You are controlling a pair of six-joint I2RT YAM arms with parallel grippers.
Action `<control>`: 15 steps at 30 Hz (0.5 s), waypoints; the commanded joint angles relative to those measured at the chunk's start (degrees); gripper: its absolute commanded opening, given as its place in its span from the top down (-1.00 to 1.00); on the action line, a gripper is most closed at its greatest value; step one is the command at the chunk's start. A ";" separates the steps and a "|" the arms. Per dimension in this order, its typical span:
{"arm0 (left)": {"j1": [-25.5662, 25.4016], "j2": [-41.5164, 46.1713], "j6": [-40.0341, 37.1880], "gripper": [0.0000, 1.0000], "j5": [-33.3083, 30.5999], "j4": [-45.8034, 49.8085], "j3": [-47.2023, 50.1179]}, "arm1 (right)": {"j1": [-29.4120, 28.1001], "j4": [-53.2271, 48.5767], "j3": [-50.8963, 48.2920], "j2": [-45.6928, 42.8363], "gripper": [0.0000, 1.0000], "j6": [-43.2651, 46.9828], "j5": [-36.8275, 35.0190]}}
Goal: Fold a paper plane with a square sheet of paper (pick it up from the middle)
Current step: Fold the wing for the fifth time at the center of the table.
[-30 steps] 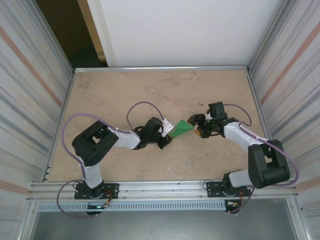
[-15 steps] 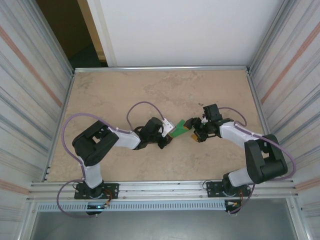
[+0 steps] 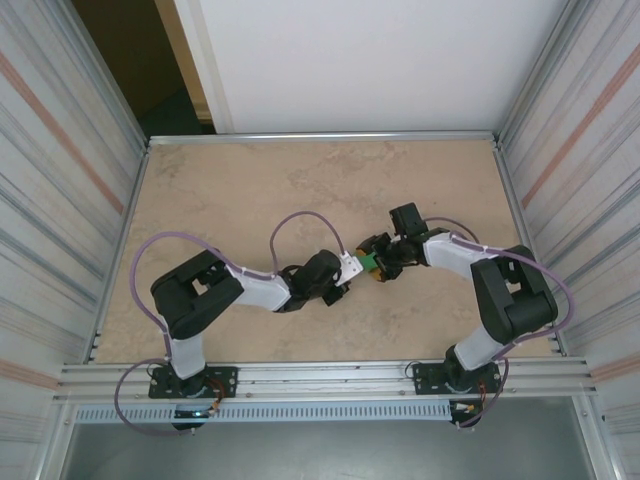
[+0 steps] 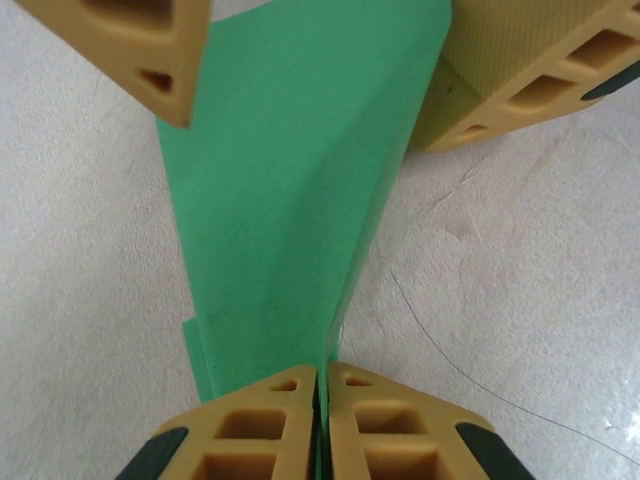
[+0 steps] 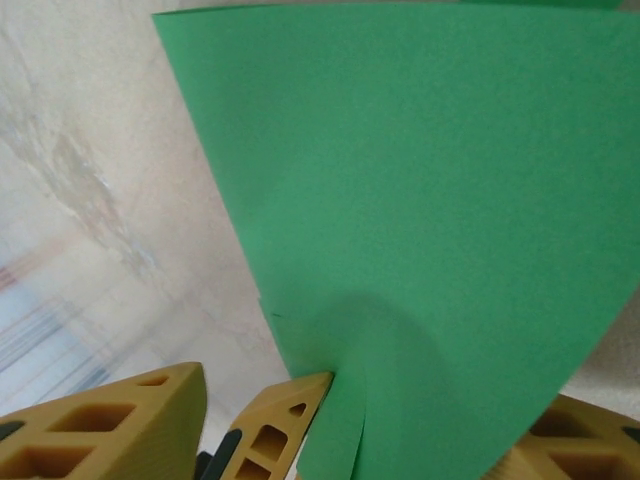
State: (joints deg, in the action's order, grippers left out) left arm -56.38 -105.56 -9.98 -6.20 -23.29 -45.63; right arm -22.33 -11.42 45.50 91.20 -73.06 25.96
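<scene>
Beige stone-look tabletop (image 3: 220, 190), ribbed metal side walls (image 3: 60, 200), both arms reaching in to the middle. Thin bright green paper sheet (image 4: 290, 200) is already folded into a long tapering wedge with a centre crease and spans between the two grippers. Can't tell whether it clears the tabletop.

Left gripper (image 4: 320, 400) is clenched tight on the narrow end, with the crease pinched in the seam between its jaws and no gap. The sheet widens away from those jaws toward the right gripper (image 3: 374, 264). Right gripper is released: its tan fingers (image 4: 120, 40) stand apart, one on each side of the wide end, with paper running between them. One finger looks to touch the paper edge, but nothing is clamped. On the right wrist view the sheet spreads out ahead of the jaws, with a soft bulge and an overlapping fold just in front of them. Layers there are hard to sort.

Step, my read: mid-fold. The body is creased and wings are not clearly formed. Right gripper is lining up to take the wide end while the left one anchors.

Next move calls for the right jaws to close squarely on the flap, with the left pinch kept firm and no twist. Risk: the thin paper buckles or slips out of the left pinch.
</scene>
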 commanded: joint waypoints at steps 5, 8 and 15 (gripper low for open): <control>-0.64 -1.44 -3.25 0.75 -4.44 1.27 1.93 | -1.32 -2.54 0.77 2.38 0.35 -3.74 0.57; -0.63 -1.18 -3.33 0.71 -4.25 1.32 2.07 | -1.45 -2.47 0.74 2.15 0.70 -3.77 0.17; -0.69 1.74 -2.72 0.43 0.05 4.04 0.53 | -1.49 -2.57 1.30 1.79 0.96 -3.23 -0.31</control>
State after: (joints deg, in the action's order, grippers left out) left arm -56.71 -105.14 -12.23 -8.54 -23.81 -45.10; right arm -23.57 -12.51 45.56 92.97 -76.09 25.74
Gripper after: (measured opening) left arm 0.277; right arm 0.046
